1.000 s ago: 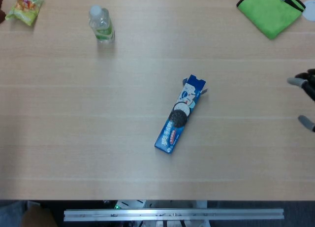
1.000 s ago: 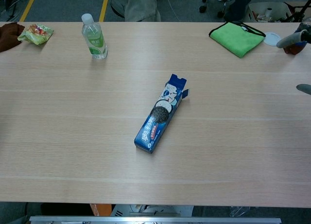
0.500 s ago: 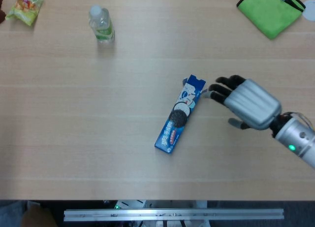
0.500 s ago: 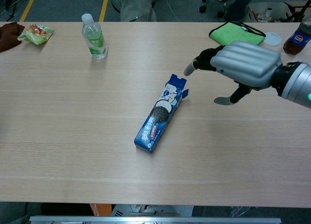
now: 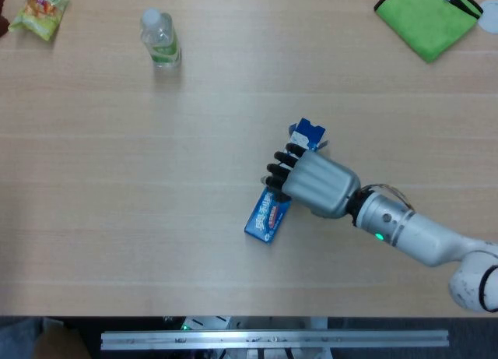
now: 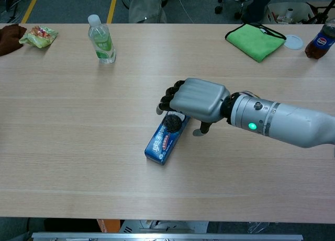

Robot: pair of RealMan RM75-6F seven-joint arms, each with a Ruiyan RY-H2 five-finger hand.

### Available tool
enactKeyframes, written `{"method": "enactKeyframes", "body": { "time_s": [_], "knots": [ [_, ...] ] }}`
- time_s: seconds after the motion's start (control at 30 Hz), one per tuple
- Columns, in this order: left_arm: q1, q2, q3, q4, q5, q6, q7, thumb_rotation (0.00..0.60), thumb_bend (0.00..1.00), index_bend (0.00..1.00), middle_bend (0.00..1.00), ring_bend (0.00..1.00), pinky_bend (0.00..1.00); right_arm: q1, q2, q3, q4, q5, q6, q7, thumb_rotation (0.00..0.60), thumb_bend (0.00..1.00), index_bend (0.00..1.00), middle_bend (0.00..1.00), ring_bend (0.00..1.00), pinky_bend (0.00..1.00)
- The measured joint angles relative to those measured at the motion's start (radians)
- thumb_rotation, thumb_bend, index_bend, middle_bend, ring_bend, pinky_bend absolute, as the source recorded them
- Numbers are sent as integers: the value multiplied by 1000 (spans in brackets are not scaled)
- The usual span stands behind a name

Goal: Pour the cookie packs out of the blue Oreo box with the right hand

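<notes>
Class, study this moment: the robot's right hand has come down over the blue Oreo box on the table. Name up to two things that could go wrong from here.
1. The right hand covers the middle of the blue Oreo box, which lies flat on the table; whether the fingers have a grasp is unclear, so the box might slip when lifted.
2. The box's open flaps point away from the robot; tipping it the wrong way might keep the packs inside.
</notes>
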Motion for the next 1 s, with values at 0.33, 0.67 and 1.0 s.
{"method": "enactKeyframes", "body": {
  "time_s": [0.33, 0.67, 1.0],
  "knots": [
    [3, 3, -6, 3, -10, 1, -8, 600, 261, 265, 241, 186, 242, 67, -150, -53, 128, 70, 38, -160, 600, 118, 230, 244, 169, 189],
    [7, 4, -10, 14, -16, 4, -20, 600, 261, 265, 241, 186, 242, 80, -238, -87, 204, 85, 81, -169, 600, 114, 230, 249, 172, 191],
    [13, -1, -9, 26, -21, 4, -31, 600, 261, 266, 241, 186, 242, 50, -295, -121, 311, 18, 148, -84, 600, 194, 518, 445, 370, 453]
  ]
}}
